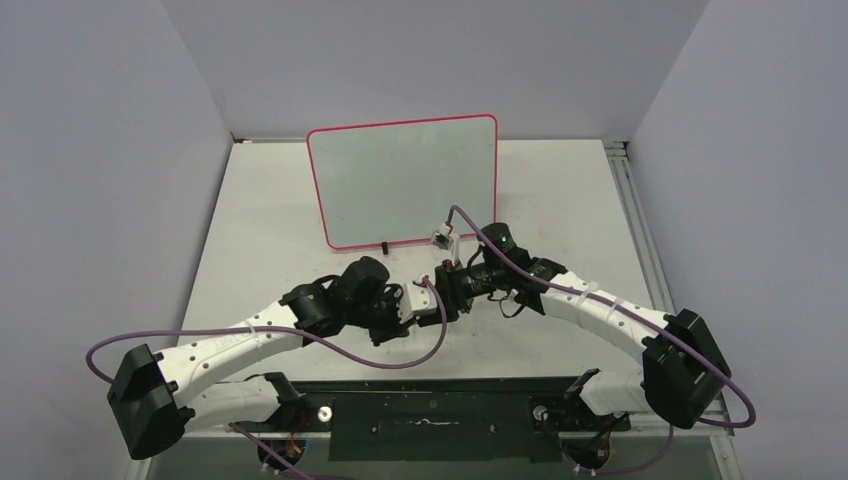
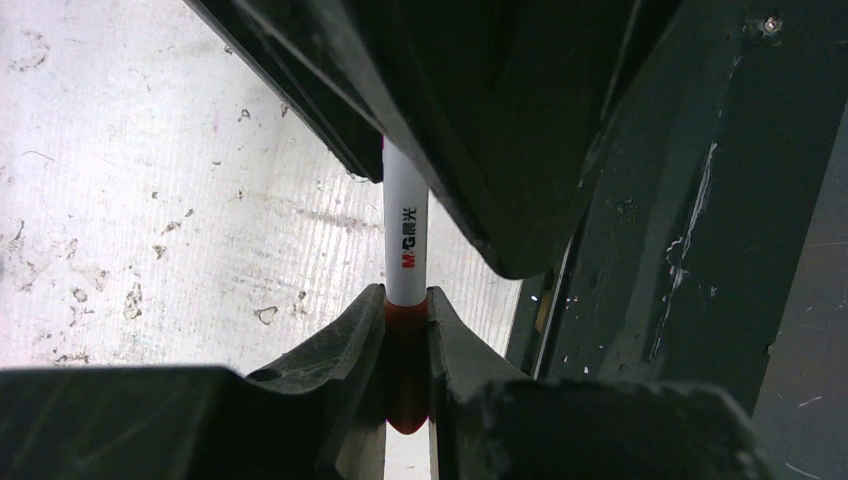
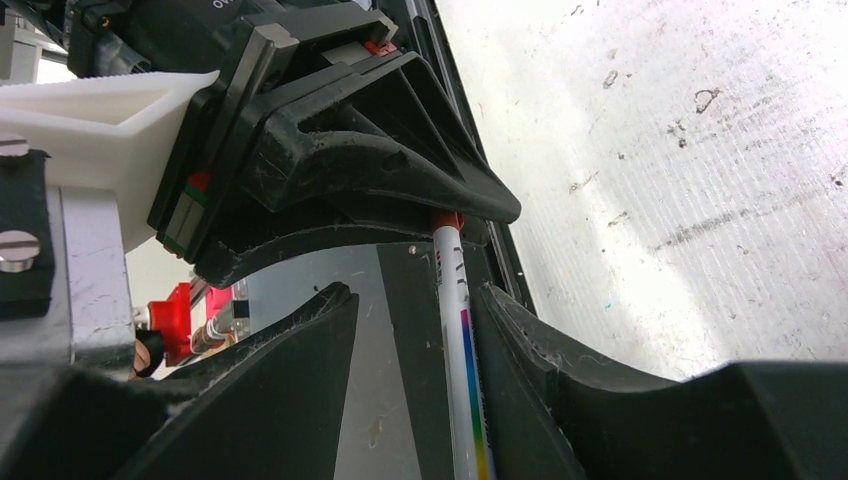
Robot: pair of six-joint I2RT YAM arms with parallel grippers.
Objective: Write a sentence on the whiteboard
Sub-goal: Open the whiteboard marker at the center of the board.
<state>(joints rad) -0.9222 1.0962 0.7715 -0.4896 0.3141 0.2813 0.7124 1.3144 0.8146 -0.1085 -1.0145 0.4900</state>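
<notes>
Sharing a marker (image 2: 406,240) at 6 o'clock from the whiteboard (image 1: 400,180).
Pinching its red end tight in left gripper (image 2: 406,300); straddling barrel with right gripper (image 3: 415,305) parted.

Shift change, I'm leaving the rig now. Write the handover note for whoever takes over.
Left gripper: shut on the red end of the marker.
Right gripper: open, fingers either side of the white barrel, which lies against one finger.
Whiteboard: upright at the back of the table; blank as far as the top view shows.
Done: marker is off the table, between the two grippers in front of the whiteboard.
Left: free the tip if the red end is a cap, then write the whole sentence.
</notes>
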